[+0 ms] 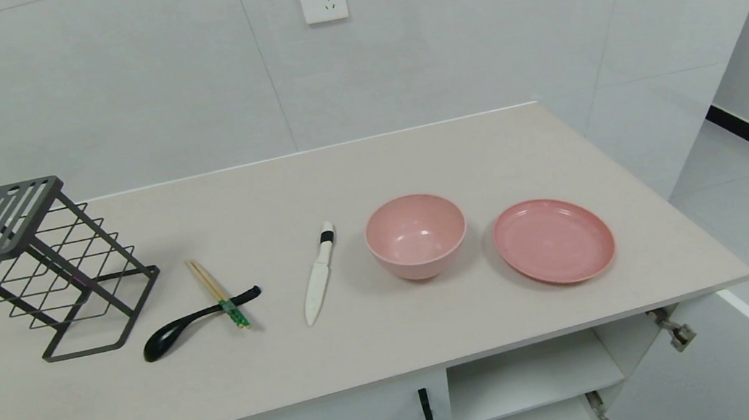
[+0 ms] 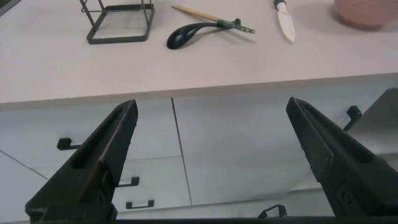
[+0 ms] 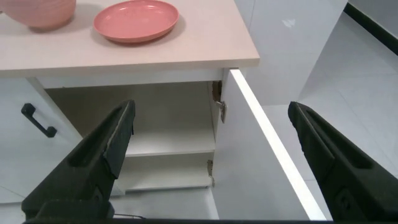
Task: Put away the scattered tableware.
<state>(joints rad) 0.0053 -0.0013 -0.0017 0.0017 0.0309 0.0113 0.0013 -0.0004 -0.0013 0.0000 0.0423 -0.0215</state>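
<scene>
Left claw hangs wide open and empty, low in front of the white drawer fronts beneath the pale beige counter. On the counter's left end stands a black wire rack with a slotted flat top. Just right of it lies a glossy black spoon, its bowl toward the rack. A pair of pale wooden chopsticks with green ends lies across the spoon's handle, touching it. Next, apart from both, comes a white knife with a black band at the handle, its tip toward the front edge. A pink round bowl sits upright near the middle, and a shallow pink round plate sits just beside it, not touching. Under the counter's right end a white cupboard stands open, showing a shelf. Right claw hangs before that cupboard, likewise spread wide with nothing in it.
</scene>
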